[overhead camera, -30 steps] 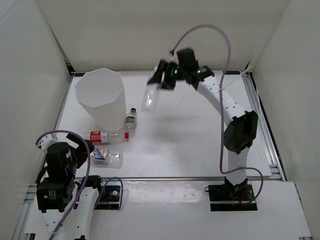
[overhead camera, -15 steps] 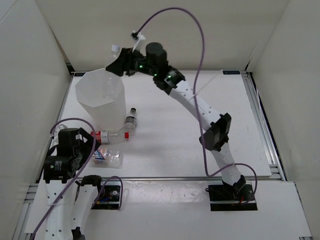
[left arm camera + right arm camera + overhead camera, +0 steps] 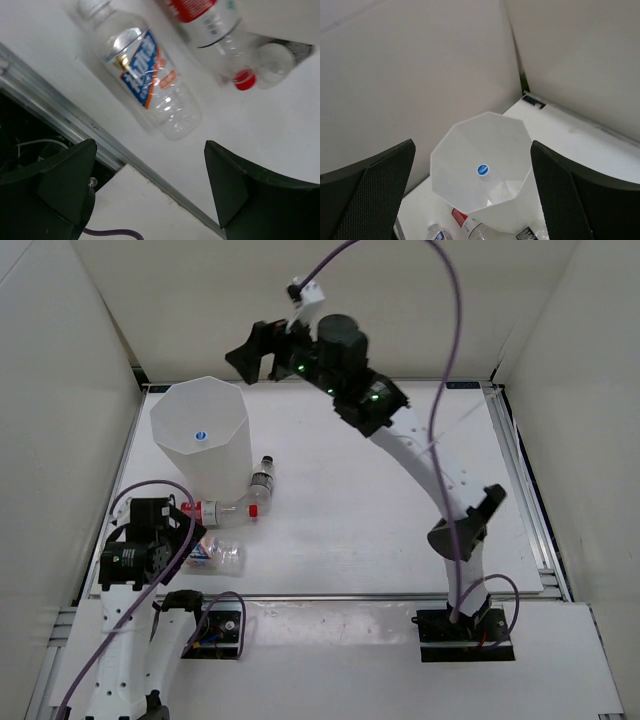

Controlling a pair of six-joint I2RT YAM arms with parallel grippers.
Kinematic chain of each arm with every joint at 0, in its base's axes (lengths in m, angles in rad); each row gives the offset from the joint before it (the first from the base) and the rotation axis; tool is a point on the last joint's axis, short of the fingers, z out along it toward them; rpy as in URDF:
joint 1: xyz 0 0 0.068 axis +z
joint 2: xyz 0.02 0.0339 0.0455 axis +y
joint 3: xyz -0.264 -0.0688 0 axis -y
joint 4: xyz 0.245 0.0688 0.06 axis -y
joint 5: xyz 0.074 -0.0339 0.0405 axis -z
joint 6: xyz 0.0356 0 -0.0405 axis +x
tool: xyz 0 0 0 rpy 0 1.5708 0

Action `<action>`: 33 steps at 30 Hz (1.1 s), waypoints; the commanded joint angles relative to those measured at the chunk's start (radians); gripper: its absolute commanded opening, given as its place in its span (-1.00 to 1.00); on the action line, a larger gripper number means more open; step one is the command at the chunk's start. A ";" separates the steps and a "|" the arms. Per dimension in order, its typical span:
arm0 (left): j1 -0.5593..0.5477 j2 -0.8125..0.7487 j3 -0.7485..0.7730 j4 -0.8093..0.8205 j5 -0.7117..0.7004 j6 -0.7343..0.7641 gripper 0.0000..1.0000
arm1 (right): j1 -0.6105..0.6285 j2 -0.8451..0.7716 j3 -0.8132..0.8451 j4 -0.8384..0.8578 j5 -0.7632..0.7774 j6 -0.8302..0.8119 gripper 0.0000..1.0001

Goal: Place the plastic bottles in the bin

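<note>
Left wrist view: left gripper (image 3: pixel 150 160) wide open, empty, above labelled bottle (image 3: pixel 145 85) at tabletop's (image 3: pixel 280 120) near-left edge, should drop square across its middle; top view: right gripper (image 3: pixel 472 150) spread empty, high by bin (image 3: pixel 512 207) at far-left corner, blue-cap bottle (image 3: pixel 492 186) inside.

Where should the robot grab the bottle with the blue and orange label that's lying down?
Around its middle, at the label, coming straight down. The blue-and-orange-labelled bottle lies on its side on the table, so its round body faces up. The open left gripper hangs near it; its fingers should probably go crosswise over the body, clear of the red-labelled bottle beside it.
</note>
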 commanded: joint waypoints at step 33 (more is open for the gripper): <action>-0.004 -0.132 0.048 0.216 -0.136 -0.229 0.15 | 0.068 -0.452 -0.344 -0.468 0.085 0.027 0.98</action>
